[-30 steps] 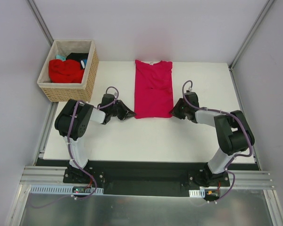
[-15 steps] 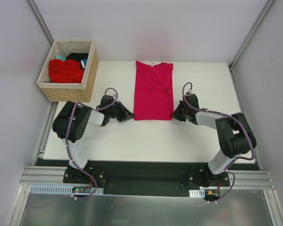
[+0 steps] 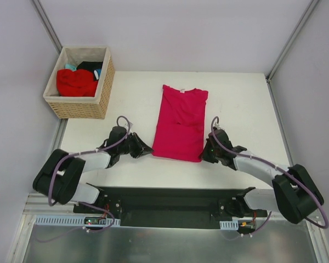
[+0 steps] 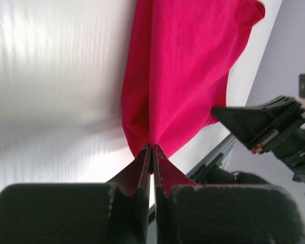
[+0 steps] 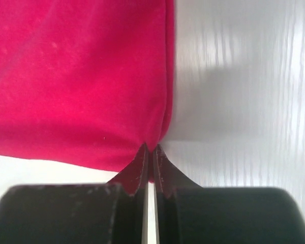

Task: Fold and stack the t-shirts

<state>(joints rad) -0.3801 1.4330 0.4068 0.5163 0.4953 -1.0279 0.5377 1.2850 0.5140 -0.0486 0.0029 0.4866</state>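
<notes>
A crimson-pink t-shirt (image 3: 180,121), folded into a long strip with its neck label at the far end, lies on the white table (image 3: 241,98). My left gripper (image 3: 149,150) is shut on the shirt's near left corner (image 4: 142,137). My right gripper (image 3: 203,155) is shut on its near right corner (image 5: 157,133). A brighter red t-shirt (image 3: 75,82), a black one (image 3: 92,66) and a teal one (image 3: 70,67) lie in the wicker basket.
The wicker basket (image 3: 105,87) stands at the table's far left corner. The table's near edge and a black rail (image 3: 170,196) run just below both grippers. The enclosure walls rise on both sides. My right gripper shows in the left wrist view (image 4: 259,122).
Both grippers have pulled toward the near edge with the shirt's bottom corners. The shirt has slid toward me and now lies slightly tilted, its near end to the left.
</notes>
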